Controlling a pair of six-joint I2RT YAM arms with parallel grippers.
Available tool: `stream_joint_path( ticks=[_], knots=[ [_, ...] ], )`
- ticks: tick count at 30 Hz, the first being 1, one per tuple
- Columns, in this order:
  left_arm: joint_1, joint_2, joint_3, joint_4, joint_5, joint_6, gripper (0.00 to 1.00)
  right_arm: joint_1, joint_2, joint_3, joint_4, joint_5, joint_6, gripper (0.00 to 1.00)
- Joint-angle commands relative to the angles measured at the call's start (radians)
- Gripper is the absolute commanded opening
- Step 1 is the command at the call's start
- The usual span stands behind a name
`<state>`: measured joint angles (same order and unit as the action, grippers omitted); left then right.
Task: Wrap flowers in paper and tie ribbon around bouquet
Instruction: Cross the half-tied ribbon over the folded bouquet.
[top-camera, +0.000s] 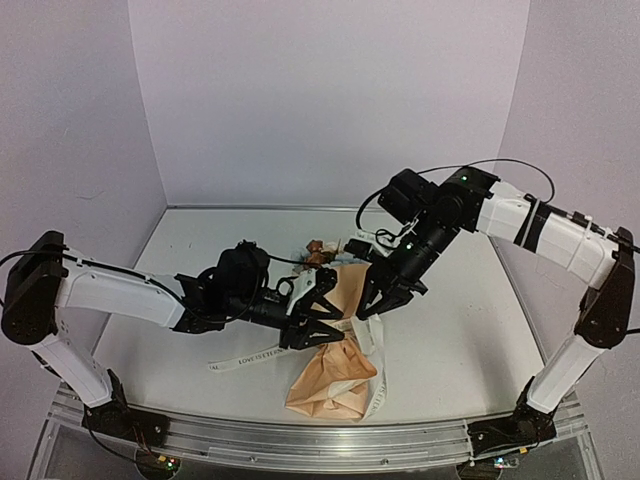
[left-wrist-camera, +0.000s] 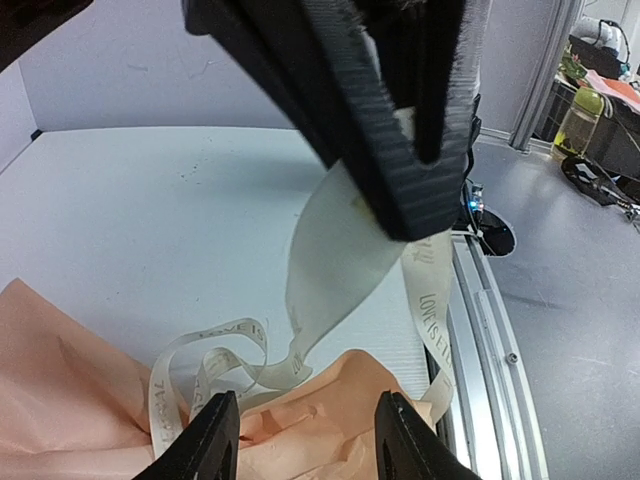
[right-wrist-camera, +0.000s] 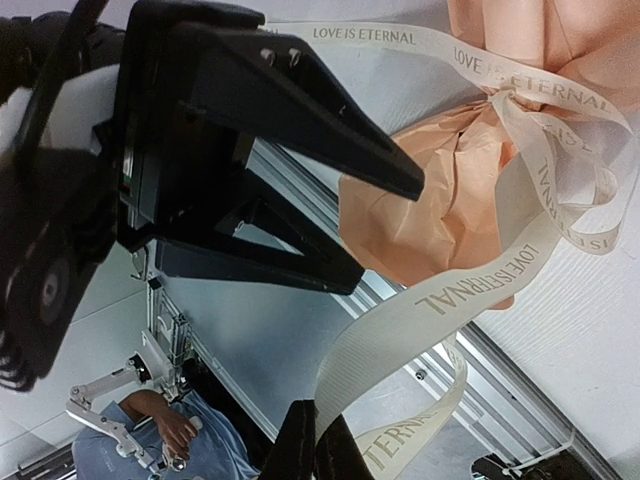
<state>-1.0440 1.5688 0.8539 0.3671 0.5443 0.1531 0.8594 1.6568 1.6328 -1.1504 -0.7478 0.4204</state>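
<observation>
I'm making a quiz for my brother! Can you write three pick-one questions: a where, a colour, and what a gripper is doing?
1. Where do the flowers poke out of the paper? A far end B near end C left side
2. What colour is the paper? A green B peach C black
3. The right gripper is: A open and empty B shut on the ribbon C shut on a flower

1 A: the blooms lie at the paper's far end.
2 B: it is peach in every view.
3 B: it is clamped on the ribbon.
</observation>
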Motion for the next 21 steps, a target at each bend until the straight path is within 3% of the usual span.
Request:
stream_joint_path(
  ticks=[1,13,15,19,21],
  knots=[
    [-0.016,0.015,0.040,0.086,-0.019,-0.023,0.49,0.001,0.026,0.045,-0.010,-0.001,0.027,0.00],
    [-0.023,0.099,0.118,0.133,-0.022,-0.027,0.47,0.009,0.020,0.018,-0.009,-0.046,0.028,0.00],
    [-0.025,0.103,0.119,0.158,-0.030,-0.036,0.42,0.009,0.019,0.006,-0.008,-0.041,0.029,0.00],
    [-0.027,0.102,0.109,0.167,-0.046,-0.054,0.14,0.009,-0.008,-0.045,-0.007,0.015,0.020,0.00],
    [-0.028,0.083,0.080,0.186,-0.079,-0.069,0.05,0.009,-0.038,-0.079,-0.005,0.072,0.012,0.02]
  ],
)
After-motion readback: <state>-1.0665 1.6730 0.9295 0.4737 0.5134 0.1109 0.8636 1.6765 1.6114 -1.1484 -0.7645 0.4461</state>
